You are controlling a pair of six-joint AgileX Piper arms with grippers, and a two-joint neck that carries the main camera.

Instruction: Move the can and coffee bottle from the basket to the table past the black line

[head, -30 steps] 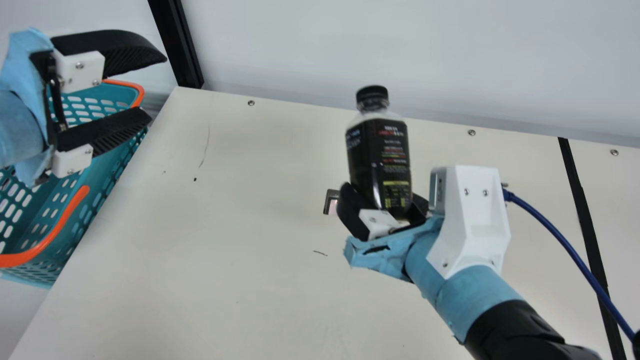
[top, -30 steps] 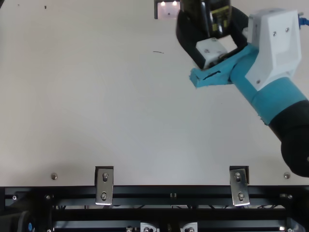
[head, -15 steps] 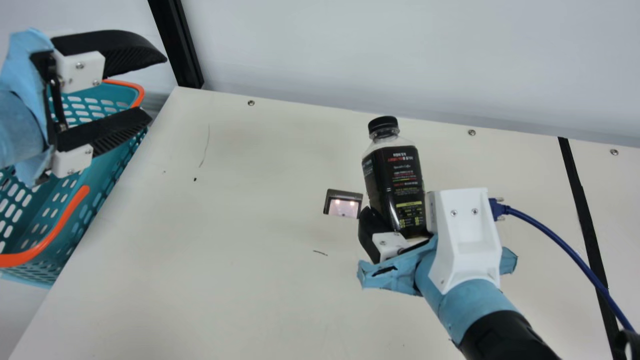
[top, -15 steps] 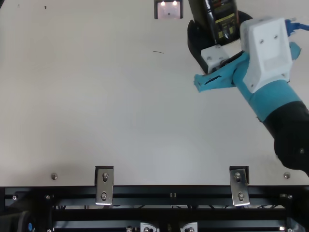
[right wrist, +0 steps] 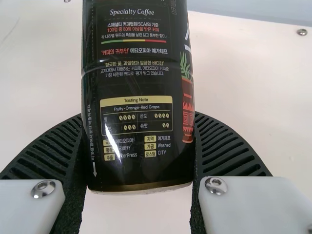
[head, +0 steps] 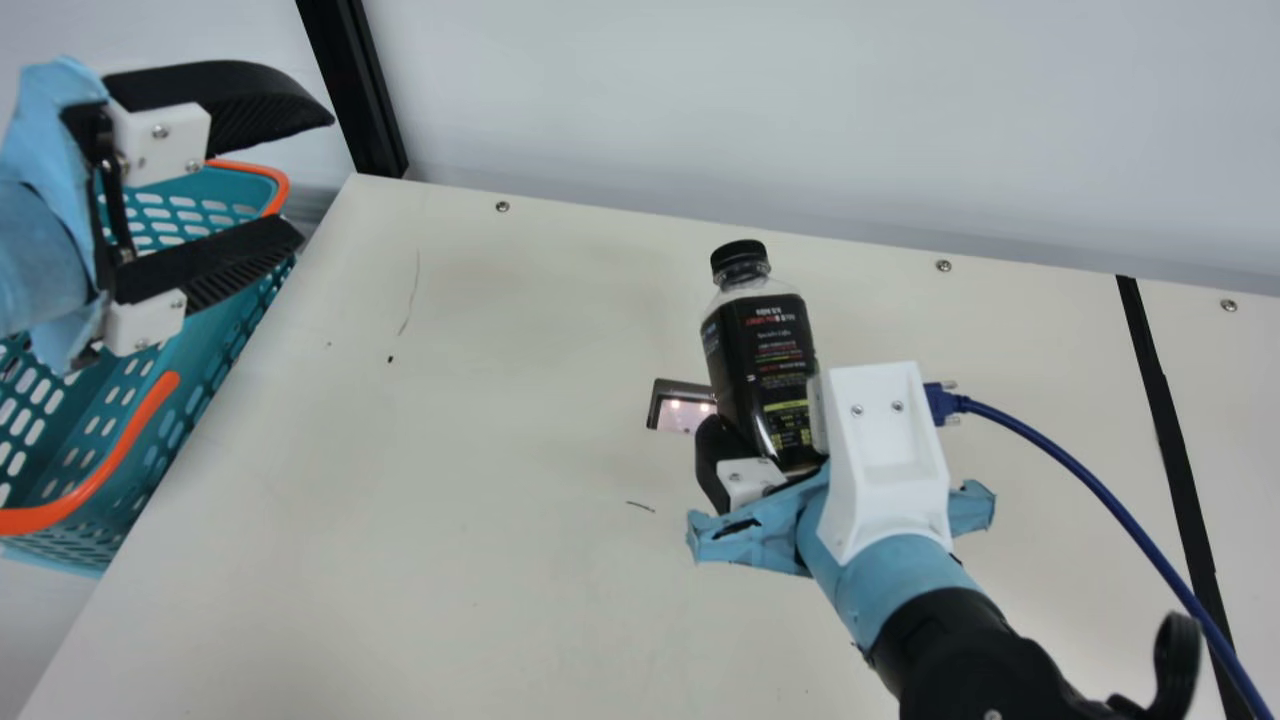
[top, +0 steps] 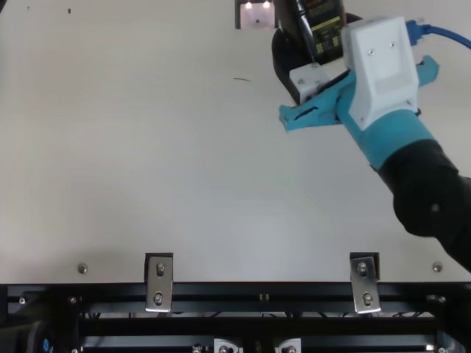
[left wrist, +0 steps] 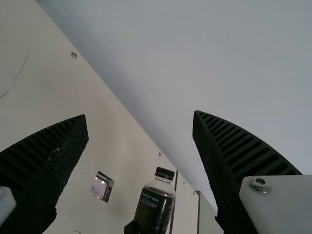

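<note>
Our right tool (right wrist: 137,117) is closed on the lower body of the coffee bottle (head: 765,370), a ribbed finger against each side. The bottle is over the middle of the table (head: 450,450), cap up and roughly upright; whether its base touches, we cannot tell. It is beside the small lit fitting (head: 675,413) and well apart from the black line (head: 1165,420), to its right.

We judge the step to be carrying the bottle rightward. With so low a hold, the top could sway, so we do best with a smooth, level path, base clear of the surface. The whole base should pass the line before we lower it, square and slowly, and open only once it stands. The blue cable (head: 1080,470) reaches across the line, so we should mind its slack at the landing spot.

Farther out, our left tool (head: 317,179) is open and holds nothing, above the basket (head: 205,335) at the far left.

The right wrist view gives us the contact on both sides and the bottle's bottom edge; the main view gives the whole route to the line. The top view adds the metal brackets (top: 159,283) (top: 364,283) along the near edge.
</note>
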